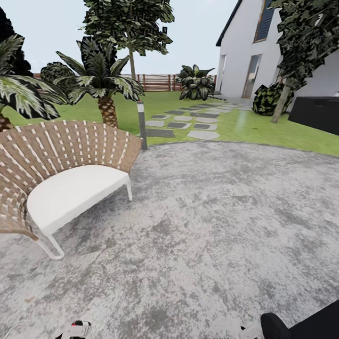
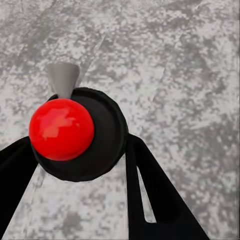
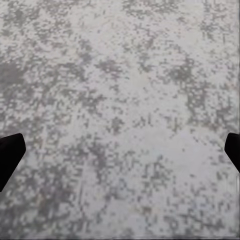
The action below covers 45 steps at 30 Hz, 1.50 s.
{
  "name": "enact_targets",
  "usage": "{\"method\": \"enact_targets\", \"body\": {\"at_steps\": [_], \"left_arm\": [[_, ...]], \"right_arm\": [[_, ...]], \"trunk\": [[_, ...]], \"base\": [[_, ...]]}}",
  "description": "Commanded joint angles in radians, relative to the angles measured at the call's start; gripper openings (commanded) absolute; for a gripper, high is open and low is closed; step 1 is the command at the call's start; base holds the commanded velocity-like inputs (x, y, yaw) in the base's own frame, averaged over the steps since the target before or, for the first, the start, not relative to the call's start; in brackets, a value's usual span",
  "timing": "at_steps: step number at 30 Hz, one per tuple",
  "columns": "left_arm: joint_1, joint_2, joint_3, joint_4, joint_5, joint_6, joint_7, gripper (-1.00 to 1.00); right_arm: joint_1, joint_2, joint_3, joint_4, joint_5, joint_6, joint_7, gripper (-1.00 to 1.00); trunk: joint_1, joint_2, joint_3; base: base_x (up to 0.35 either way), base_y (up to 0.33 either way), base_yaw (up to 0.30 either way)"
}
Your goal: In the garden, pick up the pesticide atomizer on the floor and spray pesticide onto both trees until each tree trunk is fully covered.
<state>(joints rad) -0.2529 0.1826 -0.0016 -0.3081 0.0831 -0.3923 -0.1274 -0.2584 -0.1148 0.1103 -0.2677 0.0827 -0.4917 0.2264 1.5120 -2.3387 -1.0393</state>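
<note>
1 atomizer (image 2: 75, 132) in left pincer (image 2: 75, 165), 1 wicker chair (image 1: 61, 174)

The wicker chair (image 1: 56, 155) is cut by the left edge. A tall tree (image 1: 129, 23) loses its crown at the top edge, as does the tree (image 1: 301, 42) at far right. The house (image 1: 240, 56) is cropped above. At the near edge, the pesticide atomizer (image 1: 77, 328) shows partly; the right arm (image 1: 301, 325) is cut off.
</note>
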Motion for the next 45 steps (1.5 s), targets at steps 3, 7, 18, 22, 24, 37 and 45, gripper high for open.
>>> {"method": "enact_targets", "body": {"at_steps": [3, 7, 18, 22, 24, 37, 45], "left_arm": [[0.000, 0.001, 0.000, 0.000, 0.009, -0.002, -0.008, -1.00], [0.000, 0.001, 0.000, 0.000, 0.009, -0.002, -0.008, -1.00], [0.000, 0.000, 0.043, 0.000, 0.009, -0.003, -0.008, -1.00], [0.000, 0.000, 0.046, 0.001, 0.009, -0.003, -0.008, -1.00], [0.000, 0.000, 0.046, 0.001, 0.009, -0.003, -0.008, -1.00], [0.000, 0.000, 0.047, 0.000, 0.007, -0.004, -0.008, -1.00], [0.000, 0.000, 0.046, 0.001, 0.007, -0.003, -0.008, -1.00]], "right_arm": [[-0.001, 0.000, 0.002, 0.001, 0.008, -0.004, -0.003, 1.00], [-0.001, 0.000, 0.002, 0.001, 0.008, -0.004, -0.003, 1.00], [-0.001, 0.000, 0.002, 0.001, 0.008, -0.004, -0.004, 1.00], [-0.001, 0.000, 0.002, 0.001, 0.008, -0.004, -0.004, 1.00], [-0.001, 0.000, 0.002, 0.001, 0.008, -0.004, -0.004, 1.00], [-0.001, 0.000, 0.003, 0.001, 0.009, -0.004, -0.002, 1.00], [-0.001, -0.002, 0.002, 0.001, 0.009, -0.004, -0.002, 1.00]], "trunk": [[0.000, 0.000, -0.001], [0.000, 0.000, -0.001], [0.000, 0.000, -0.001], [0.000, 0.000, -0.001], [0.000, 0.000, -0.001], [0.000, 0.000, -0.001], [-0.008, 0.014, 0.005]], "base": [[0.053, 0.195, -0.300], [0.076, 0.283, -0.300], [0.102, 0.303, -0.300], [0.162, 0.308, -0.300], [0.167, 0.308, -0.297], [0.182, 0.212, -0.058], [0.006, 0.002, 0.000]]}}
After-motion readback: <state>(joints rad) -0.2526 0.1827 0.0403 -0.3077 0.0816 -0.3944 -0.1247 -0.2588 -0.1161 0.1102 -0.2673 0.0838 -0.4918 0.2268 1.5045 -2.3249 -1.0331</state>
